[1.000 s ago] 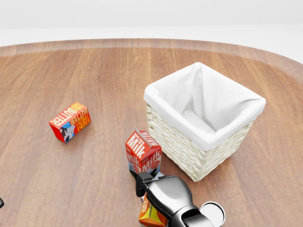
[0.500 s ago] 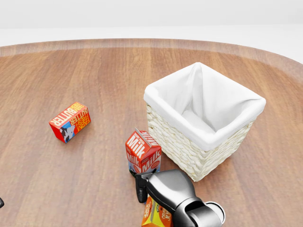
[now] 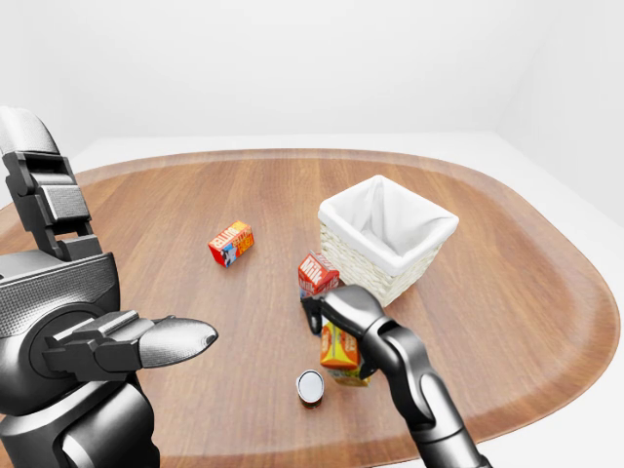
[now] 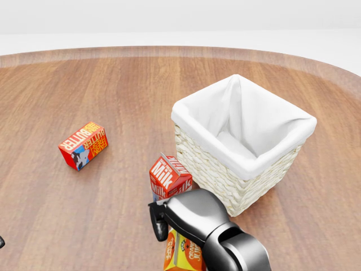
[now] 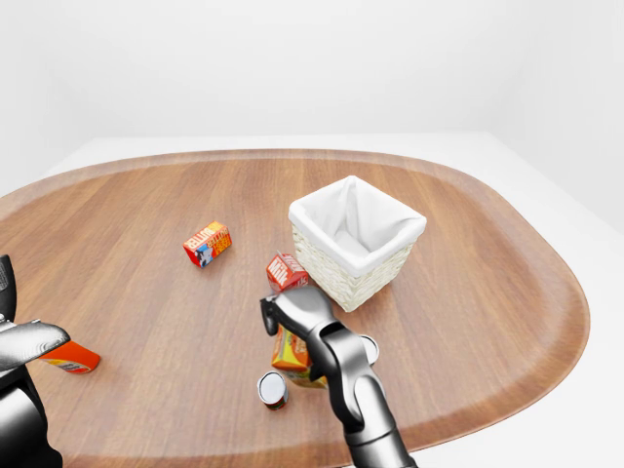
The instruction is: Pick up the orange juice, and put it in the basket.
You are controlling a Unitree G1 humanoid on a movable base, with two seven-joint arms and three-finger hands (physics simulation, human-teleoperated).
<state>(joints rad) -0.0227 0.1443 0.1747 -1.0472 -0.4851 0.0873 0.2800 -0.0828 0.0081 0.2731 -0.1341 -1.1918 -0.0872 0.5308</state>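
The orange juice carton [image 4: 179,252] hangs upright in my right hand [image 4: 167,227], whose fingers are shut round its top. It is held just above the wood, at the bottom of the head view, below the milk carton [image 4: 168,178]. The left-eye view shows the carton [image 3: 338,349] clear of the table. Up and to the right of the hand stands the wicker basket [image 4: 210,165] with its white cloth lining, and nothing shows inside it. My left hand [image 3: 146,341] is large at the left of the left-eye view, fingers stretched out and holding nothing.
A red butter box [image 4: 83,145] lies at the left of the head view. A small can [image 3: 310,386] stands below the hand and a second can [image 5: 369,345] sits beside my right forearm. An orange-red packet [image 5: 68,359] lies at far left. The table is a wide oval of wood.
My right hand has moved up and a little left in the head view, lifting the orange juice with it. The arm now covers the can at the bottom right.
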